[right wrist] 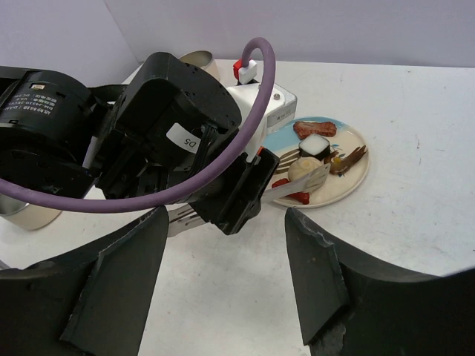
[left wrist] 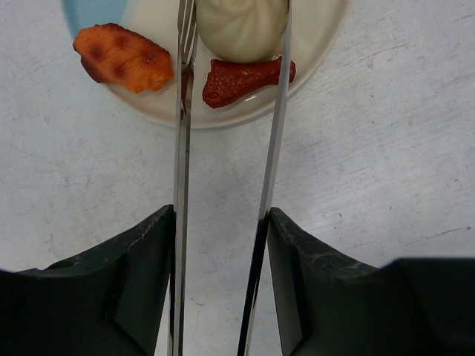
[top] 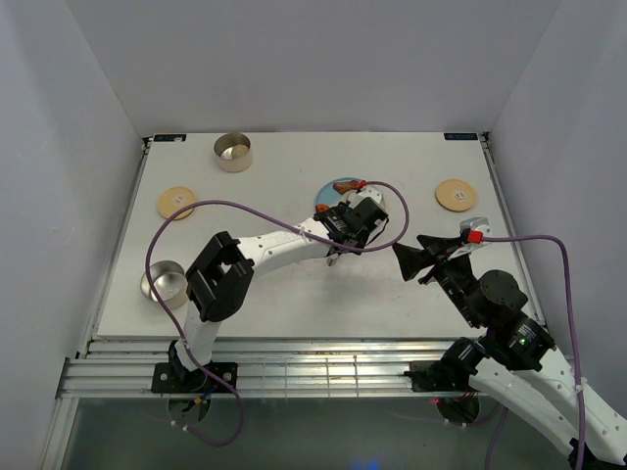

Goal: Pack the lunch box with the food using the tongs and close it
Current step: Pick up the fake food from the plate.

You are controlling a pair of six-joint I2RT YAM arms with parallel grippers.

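I am holding the tongs (left wrist: 180, 148) in my left gripper (left wrist: 220, 219), jaws part-closed and pressing on the two thin arms, which are running either side of the red piece (left wrist: 241, 80) and the white dumpling (left wrist: 241, 26) at the edge of the plate (left wrist: 315, 37). I am judging both light; the dumpling looks soft, round and likely to be slipping off smooth steel, so I should be pinching it gently across its widest part. My right gripper (top: 409, 259) is hanging wide open and empty, well apart from the plate
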